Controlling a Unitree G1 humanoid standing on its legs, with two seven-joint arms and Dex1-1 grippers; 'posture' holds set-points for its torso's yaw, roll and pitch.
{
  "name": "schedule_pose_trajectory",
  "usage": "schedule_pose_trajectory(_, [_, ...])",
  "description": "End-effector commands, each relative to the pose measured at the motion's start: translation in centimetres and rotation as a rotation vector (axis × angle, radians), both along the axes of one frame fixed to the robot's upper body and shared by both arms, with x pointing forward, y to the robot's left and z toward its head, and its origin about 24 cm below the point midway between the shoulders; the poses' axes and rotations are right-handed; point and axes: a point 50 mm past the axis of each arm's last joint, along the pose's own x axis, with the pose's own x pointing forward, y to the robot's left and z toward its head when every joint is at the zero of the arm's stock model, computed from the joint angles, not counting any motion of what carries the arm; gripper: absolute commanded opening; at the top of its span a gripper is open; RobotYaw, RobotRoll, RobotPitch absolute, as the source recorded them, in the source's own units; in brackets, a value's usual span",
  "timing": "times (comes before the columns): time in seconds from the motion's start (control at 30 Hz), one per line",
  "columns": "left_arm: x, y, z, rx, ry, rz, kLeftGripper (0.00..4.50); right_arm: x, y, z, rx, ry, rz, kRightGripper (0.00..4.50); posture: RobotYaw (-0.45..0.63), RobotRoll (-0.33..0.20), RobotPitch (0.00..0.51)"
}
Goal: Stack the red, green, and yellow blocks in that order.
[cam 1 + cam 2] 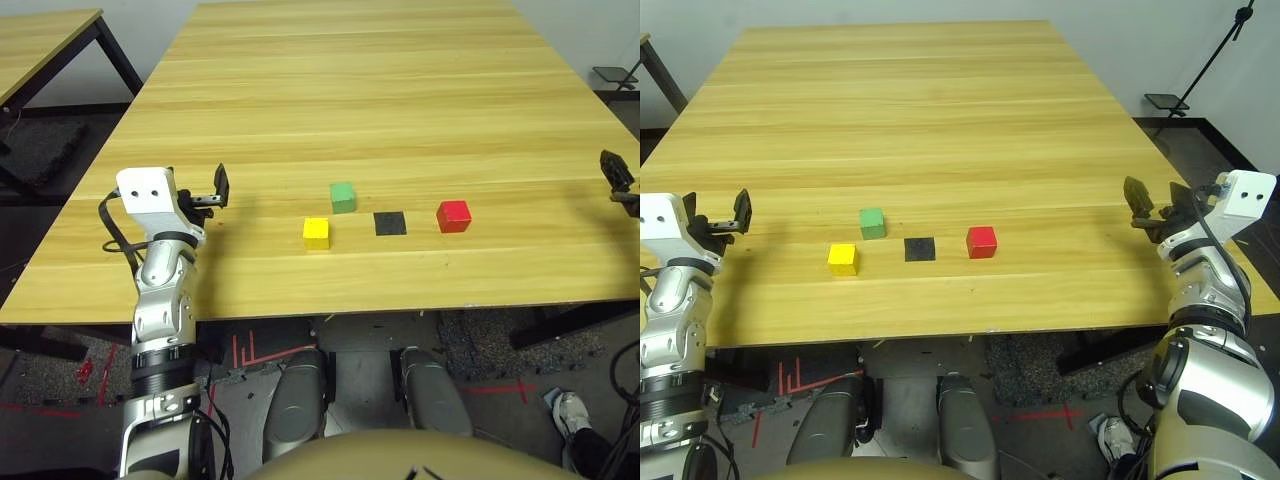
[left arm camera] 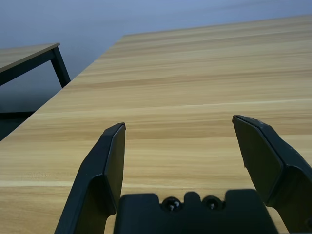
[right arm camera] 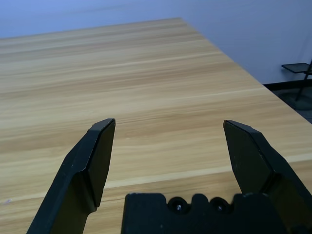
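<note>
All three blocks sit apart on the desk (image 1: 940, 120), between the two sets of fingers: yellow (image 1: 842, 259) nearest the left fingers (image 1: 715, 222), green (image 1: 872, 222) just beyond, red (image 1: 981, 242) toward the right fingers (image 1: 1155, 207). Both sets spread wide, empty.

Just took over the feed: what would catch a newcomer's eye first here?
Three small cubes near the wooden table's front edge: yellow block, green block and red block, with a flat black square between green and red. The left gripper and right gripper hang open at either side.
</note>
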Motion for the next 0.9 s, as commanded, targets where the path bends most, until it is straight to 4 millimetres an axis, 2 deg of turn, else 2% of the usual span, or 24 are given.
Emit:
schedule_pose_trajectory(0.03, [0.0,0.2,-0.9,-0.005,0.038,0.004,4.49,0.3,0.3,-0.2,-0.018,0.038,0.023,4.5,0.2,-0.056,0.095])
schedule_pose_trajectory(0.1, [0.0,-0.2,-1.4,-0.015,0.054,-0.028,4.49,0.4,0.7,-0.4,-0.06,0.063,0.056,4.5,0.2,-0.052,0.103])
schedule_pose_trajectory(0.2, [0.1,-1.1,0.5,-0.023,0.021,-0.166,4.49,1.3,1.9,0.6,-0.133,0.065,0.182,4.5,0.18,-0.048,0.116])
schedule_pose_trajectory(0.3, [0.5,-2.4,3.7,0.001,-0.015,-0.429,4.49,2.5,4.1,2.2,-0.234,0.089,0.443,4.5,0.21,-0.053,0.11])
schedule_pose_trajectory(0.43, [0.1,-3.5,7.4,0.093,0.015,-0.719,4.49,2.9,6.7,4.0,-0.356,0.184,0.82,4.5,0.23,-0.062,0.095])
schedule_pose_trajectory(0.53, [-0.5,-4.4,9.1,0.17,0.068,-0.889,4.49,2.9,8.4,5.0,-0.46,0.275,1.058,4.5,0.24,-0.069,0.088])
schedule_pose_trajectory(0.6, [-0.8,-5.0,9.6,0.234,0.102,-0.98,4.49,3.0,9.3,5.6,-0.534,0.334,1.166,4.5,0.24,-0.075,0.087])
schedule_pose_trajectory(0.7, [-0.9,-6.1,9.4,0.31,0.18,-1.092,4.49,3.7,11.2,5.9,-0.615,0.391,1.253,4.5,0.27,-0.084,0.081])
schedule_pose_trajectory(0.9, [-0.7,-7.4,8.8,0.365,0.261,-1.174,4.49,5.0,13.7,5.6,-0.722,0.46,1.346,4.5,0.31,-0.095,0.076])
